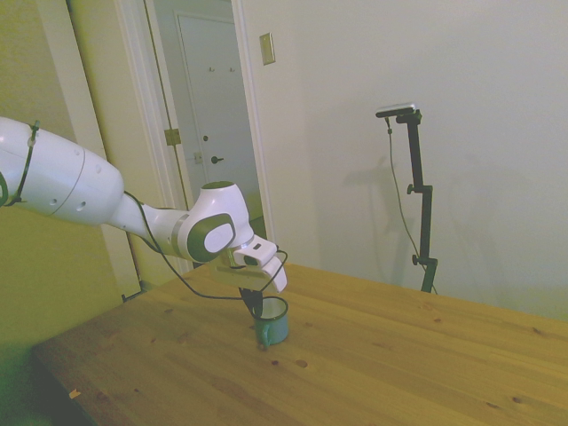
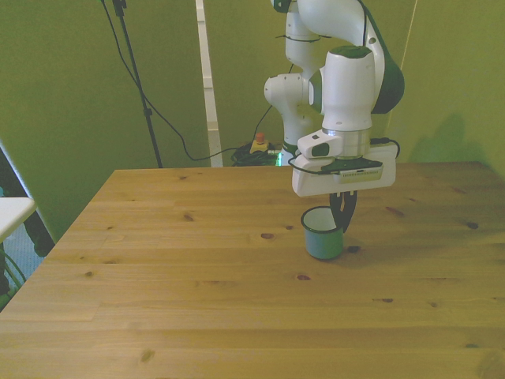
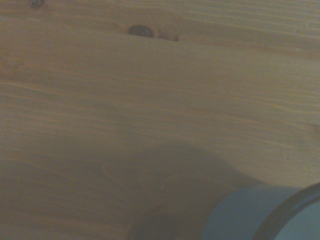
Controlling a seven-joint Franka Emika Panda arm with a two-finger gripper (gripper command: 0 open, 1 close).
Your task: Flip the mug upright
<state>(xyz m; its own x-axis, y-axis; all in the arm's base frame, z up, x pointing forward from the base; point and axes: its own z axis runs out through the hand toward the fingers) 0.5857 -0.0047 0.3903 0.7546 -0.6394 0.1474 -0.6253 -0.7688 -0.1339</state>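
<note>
The teal-green mug (image 2: 321, 239) stands upright with its white inside facing up, right of the middle of the wooden table (image 2: 181, 276) in the front view. My gripper (image 2: 343, 217) comes down from above and is shut on the mug's rim, on the front view's right side. In the side view the mug (image 1: 274, 326) hangs under the gripper (image 1: 255, 307), at or just above the tabletop; I cannot tell whether it touches. In the wrist view, a blurred part of the mug's wall and dark rim (image 3: 250, 212) shows over the wood.
Bare planks with dark knots (image 2: 268, 235) surround the mug. A cable (image 1: 191, 286) loops from the arm to the gripper. A doorway (image 1: 209, 133) lies behind the table in the side view.
</note>
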